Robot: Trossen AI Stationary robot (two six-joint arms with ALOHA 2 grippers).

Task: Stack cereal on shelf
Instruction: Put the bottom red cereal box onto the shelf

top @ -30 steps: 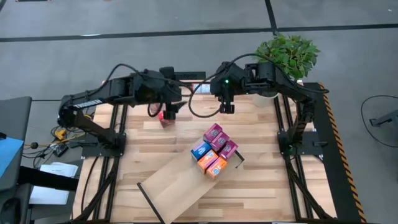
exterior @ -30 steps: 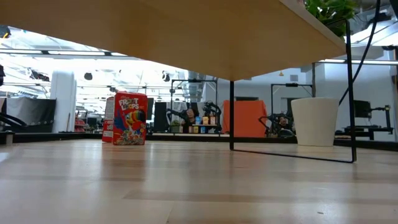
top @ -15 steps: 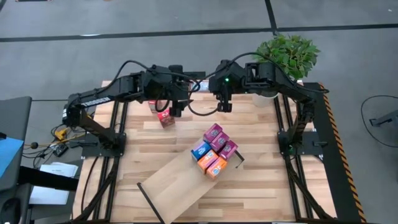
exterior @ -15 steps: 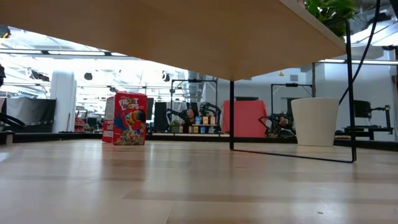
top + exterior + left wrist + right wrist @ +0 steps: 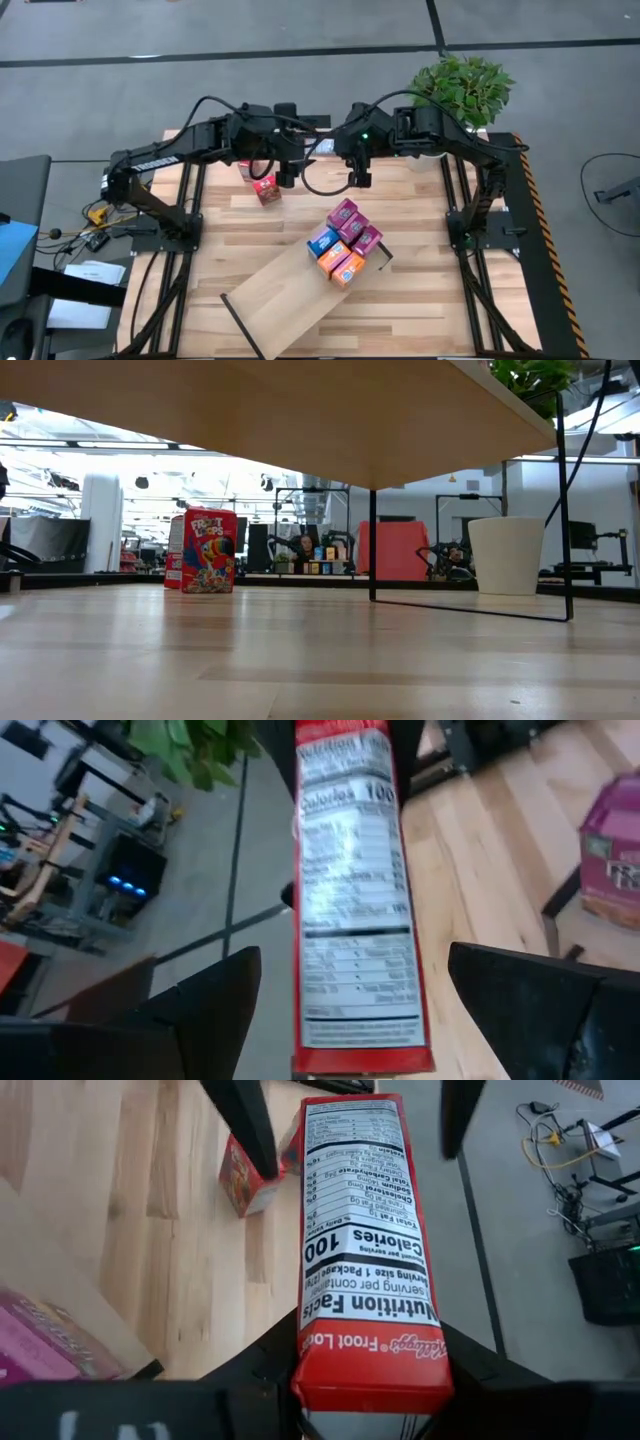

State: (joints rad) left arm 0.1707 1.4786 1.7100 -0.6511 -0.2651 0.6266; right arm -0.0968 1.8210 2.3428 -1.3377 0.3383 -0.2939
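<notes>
- Red cereal box (image 5: 367,1270), nutrition panel facing the cameras, is clamped at one end by the right gripper (image 5: 357,180). Its fingers are closed against the box's narrow sides, above the far middle of the table (image 5: 430,300).
- Its long axis runs straight from the right gripper toward the left gripper (image 5: 288,178), so the free end points at the left arm.
- Left gripper is spread wide. In the left wrist view its dark fingers (image 5: 215,1005) stand on either side of that free end with clear gaps, holding nothing and touching nothing.
- This looks like a hand-over midway: the left fingers would have to close across the box's narrow width before the right lets go. An early release would drop it.
- Pale wood shelf (image 5: 285,300) lies slanted across the near half of the table, well apart from both grippers.
- At its far-right end sits a tight cluster of small boxes (image 5: 343,243), magenta, blue and orange.
- From the held box, that cluster lies toward the near side of the table and the right gripper is the closer one.
- Two more red boxes stand together on the tabletop just beside the left gripper, off the shelf and not yet dealt with.
</notes>
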